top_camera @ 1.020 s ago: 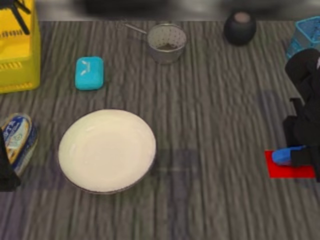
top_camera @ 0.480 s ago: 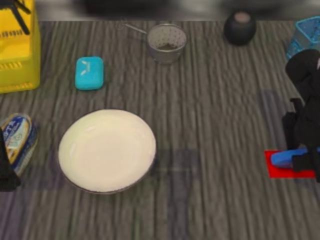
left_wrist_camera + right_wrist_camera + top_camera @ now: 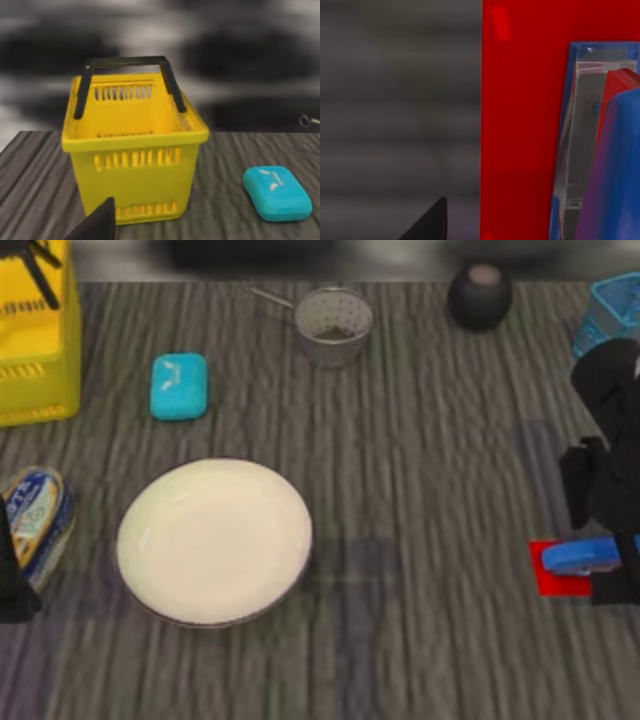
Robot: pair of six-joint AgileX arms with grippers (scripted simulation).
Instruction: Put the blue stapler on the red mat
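Two arms: right arm at the worktop's right edge doing the work, left arm parked at the left edge, near the bottom.
Worktop (image 3: 420, 540): grey striped surface carrying everything below.
Yellow basket (image 3: 35, 340): far left corner, also filling the left wrist view; no part in the task.
White plate (image 3: 214, 540): left of centre, well apart from the mat.
Red mat (image 3: 552, 578): flat at the right edge, partly covered by the arm.
Blue stapler (image 3: 585, 556): lying across the mat; the right wrist view shows its blue body and silvery underside against red, seemingly resting on it.
Right tool (image 3: 612, 540): right over the stapler's far end; whether it is clenched or released, I cannot tell.
Left tool (image 3: 12, 585): dark shape beside a printed tin; its state I cannot tell either.
Step in hand: placing, probably at or near release.
Next move: calls for freeing the stapler if held, then lifting straight up so it is not dragged off the mat.
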